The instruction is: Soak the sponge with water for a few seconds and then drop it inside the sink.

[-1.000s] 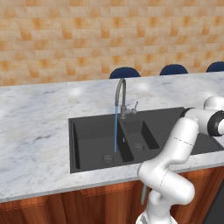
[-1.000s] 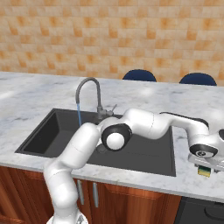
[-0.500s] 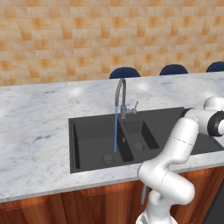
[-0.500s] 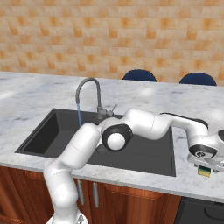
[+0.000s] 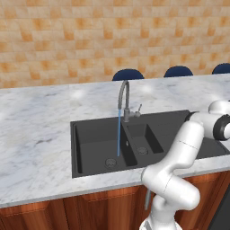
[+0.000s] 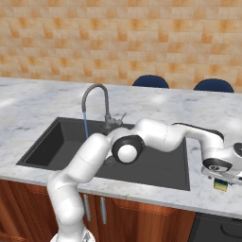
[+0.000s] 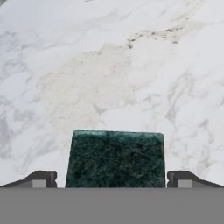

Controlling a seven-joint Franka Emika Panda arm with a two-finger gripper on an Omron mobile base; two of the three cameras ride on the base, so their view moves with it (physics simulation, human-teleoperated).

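— What sort of place is this?
— A kitchen. A white marble bench (image 5: 40, 134) runs under an orange-tan tiled wall (image 5: 90, 36), with a black double-basin sink (image 5: 96, 143) set in it.
— Anything else?
— A curved grey faucet (image 5: 124, 101) runs water (image 5: 118, 134), wooden cabinet fronts (image 5: 67, 213) stand below, and blue chair backs (image 5: 128, 74) rise behind the bench.

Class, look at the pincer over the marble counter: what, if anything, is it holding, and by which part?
Nothing is held. The pincer is open, its fingertips standing apart on either side of the sponge, which lies on the counter.
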